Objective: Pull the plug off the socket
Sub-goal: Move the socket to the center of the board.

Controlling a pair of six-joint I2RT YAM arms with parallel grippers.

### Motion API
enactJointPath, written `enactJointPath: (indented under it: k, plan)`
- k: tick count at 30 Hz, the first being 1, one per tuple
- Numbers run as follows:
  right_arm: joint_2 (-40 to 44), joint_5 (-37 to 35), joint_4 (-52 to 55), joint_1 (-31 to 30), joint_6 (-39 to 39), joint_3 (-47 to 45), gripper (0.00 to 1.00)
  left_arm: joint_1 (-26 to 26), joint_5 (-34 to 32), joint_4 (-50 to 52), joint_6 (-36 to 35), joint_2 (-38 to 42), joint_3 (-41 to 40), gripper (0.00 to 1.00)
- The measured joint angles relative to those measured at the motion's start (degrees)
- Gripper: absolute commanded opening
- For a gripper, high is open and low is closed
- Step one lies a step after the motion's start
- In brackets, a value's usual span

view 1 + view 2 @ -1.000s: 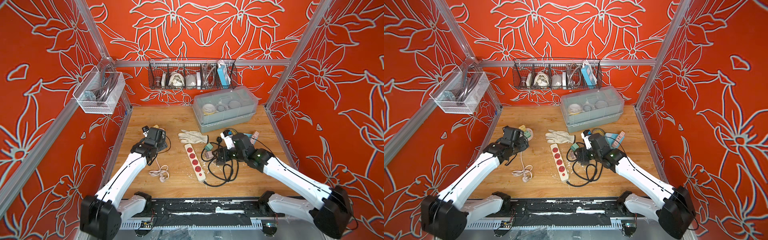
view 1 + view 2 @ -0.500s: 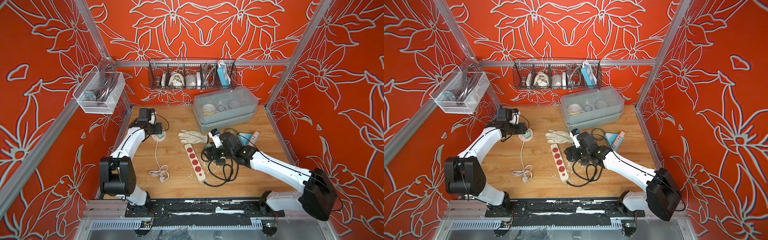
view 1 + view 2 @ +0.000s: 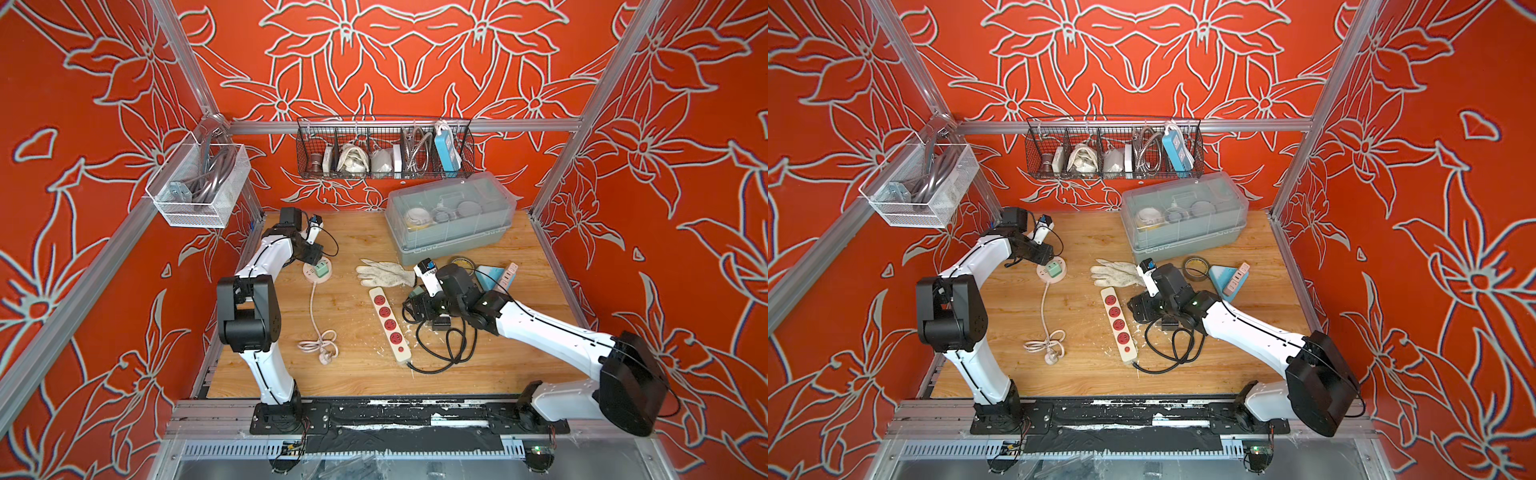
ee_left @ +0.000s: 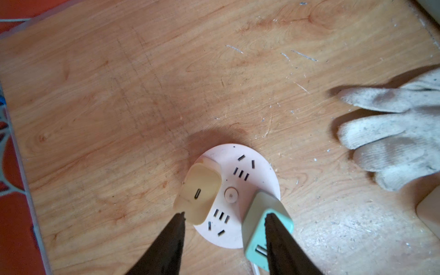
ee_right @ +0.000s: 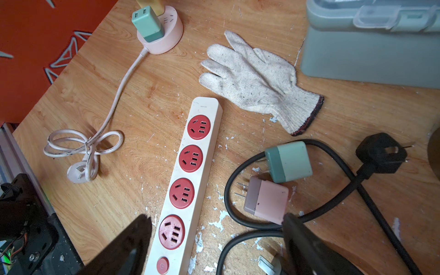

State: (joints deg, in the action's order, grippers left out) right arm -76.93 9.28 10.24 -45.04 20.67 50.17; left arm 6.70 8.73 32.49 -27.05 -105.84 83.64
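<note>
My left gripper (image 4: 225, 215) hovers with jaws apart, clamping nothing, over the round pink socket (image 4: 250, 181) at far left. There the boxy mint-green plug (image 4: 256, 214) stands upright, ports up. My right gripper (image 5: 215, 217) gapes wide.

Round pink socket (image 4: 262, 181) lying flat, green plug (image 4: 256, 214) and cream plug (image 4: 200, 188) seated upright

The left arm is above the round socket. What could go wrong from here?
1. The left gripper hangs over the gap between the cream charger and the green charger; closing there, its fingers may clip both or slip off.
2. Nothing holds the round pink socket down; the right gripper is away at the power strip, so a pull may lift the whole socket.
</note>
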Motion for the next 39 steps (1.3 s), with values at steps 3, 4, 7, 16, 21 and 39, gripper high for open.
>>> enactJointPath:
  k: [3,4,7,16,21,39]
  plan:
    - [0.0,0.0,0.0,0.0,-0.2,0.0,0.89,0.8,0.5,0.2,-0.5,-0.9,1.3,0.53]
    - [0.0,0.0,0.0,0.0,-0.2,0.0,0.89,1.0,0.7,0.2,-0.6,-1.2,1.5,0.52]
    - [0.0,0.1,0.0,0.0,-0.3,0.0,0.89,1.6,1.4,0.9,-0.9,-2.0,1.9,0.53]
    - [0.0,0.2,0.0,0.0,-0.4,0.0,0.89,1.7,1.8,1.5,-1.5,-4.4,2.5,0.47]
    - [0.0,0.4,0.0,0.0,-0.5,-0.1,0.89,1.7,1.4,1.3,-1.4,-5.0,3.2,0.36]
    - [0.0,1.8,0.0,0.0,-0.7,-0.1,0.89,1.7,1.7,2.4,-0.9,-5.0,6.9,0.51]
